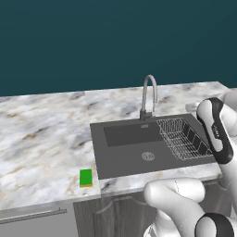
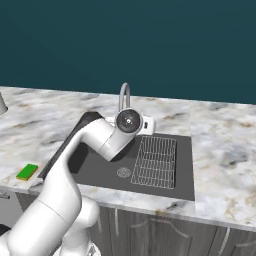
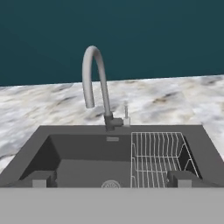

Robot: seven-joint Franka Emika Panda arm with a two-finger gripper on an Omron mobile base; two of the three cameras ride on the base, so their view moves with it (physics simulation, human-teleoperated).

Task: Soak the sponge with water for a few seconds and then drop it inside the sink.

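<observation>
**Sponge waiting on the table while the hand is hanging over the sink**

The sponge is lying flat on the marble table, just beside the near left corner of the sink, well apart from the hand. Nothing is touching it. It is sitting near the table's front edge, which is probably leaving it easy to reach from above.

The hand is facing across the basin toward the faucet, with its two dark fingertips standing wide apart and nothing between them. That spread is suiting a grasp not yet begun. In the right base view the arm is bending over the basin, its wrist well short of the faucet.

No water is running from the spout. The wire rack is filling the right part of the basin, so the open left part, with the drain, is likely where soaking and dropping will need to happen.

By my judgement the task is barely started: the sponge must first be picked up.
</observation>
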